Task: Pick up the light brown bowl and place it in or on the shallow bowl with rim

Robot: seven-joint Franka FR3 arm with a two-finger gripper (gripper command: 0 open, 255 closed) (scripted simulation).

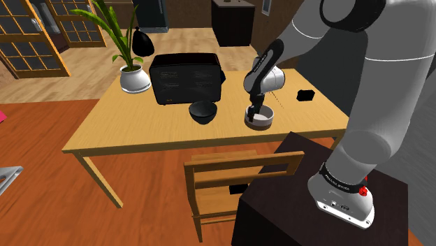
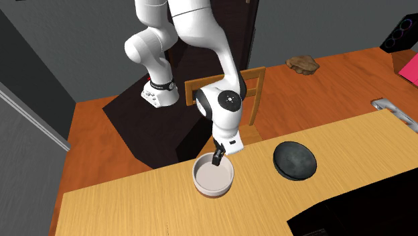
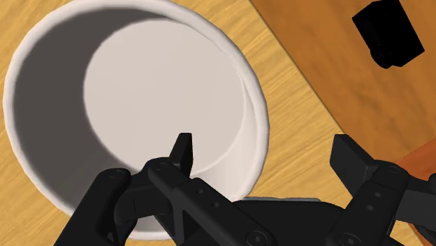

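The pale off-white bowl (image 1: 258,119) (image 2: 213,180) (image 3: 161,91) stands near the table's edge closest to the stand. My gripper (image 1: 256,107) (image 2: 218,158) (image 3: 265,147) hangs right over its rim, open. One finger (image 3: 183,148) reaches inside the bowl and the other (image 3: 349,155) is outside above the table. The bowl's wall lies between them, and neither finger presses on it. The dark shallow bowl with a rim (image 1: 203,112) (image 2: 295,161) sits on the table, to the shoulder view's left of the pale bowl.
A black boxy appliance (image 1: 187,78) and a potted plant (image 1: 133,73) stand behind the dark bowl. A small black object (image 1: 305,96) (image 3: 388,31) lies on the table, to the shoulder view's right of the pale bowl. A wooden chair (image 1: 237,183) is tucked at the table's (image 1: 126,129) front edge.
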